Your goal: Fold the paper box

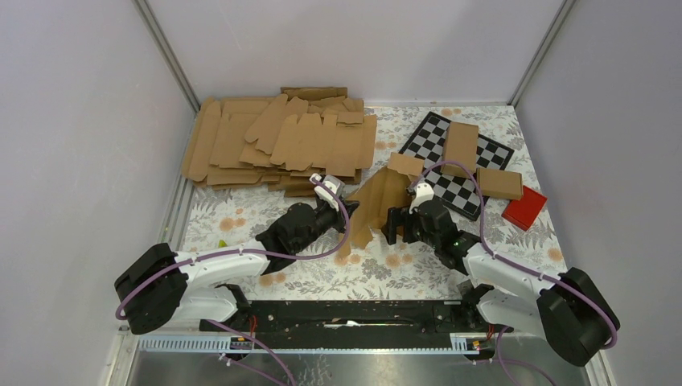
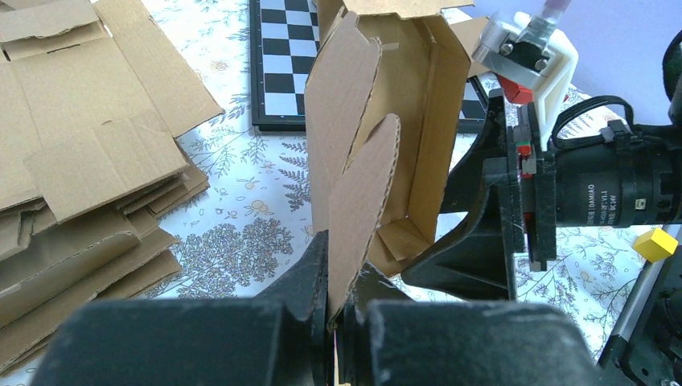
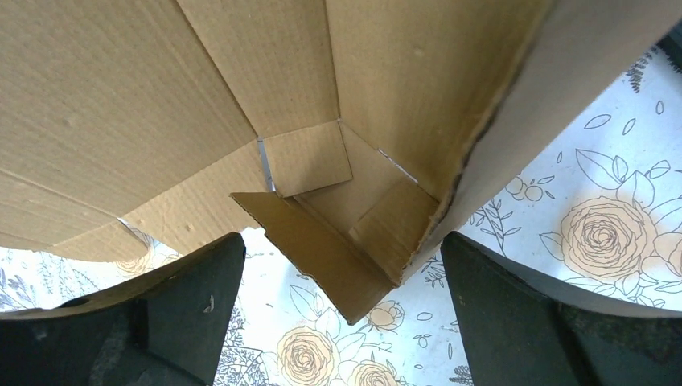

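The paper box [image 1: 376,203] is a half-formed brown cardboard carton standing on edge between my two grippers at mid-table. My left gripper [image 1: 344,222] is shut on one of its rounded flaps; in the left wrist view the flap [image 2: 362,201] rises straight out of the closed gripper [image 2: 342,283], with the carton's open trough [image 2: 418,145] behind it. My right gripper [image 1: 393,229] is open on the box's other side. In the right wrist view the box's inner walls [image 3: 241,96] and a folded corner [image 3: 346,273] hang between the spread fingers [image 3: 193,297], apart from both.
A pile of flat brown blanks [image 1: 273,141] lies at the back left. A checkerboard [image 1: 470,193] at the back right carries two folded cartons [image 1: 461,145]. A red block [image 1: 524,207] sits at its right. A small yellow block [image 2: 655,244] lies near the right arm.
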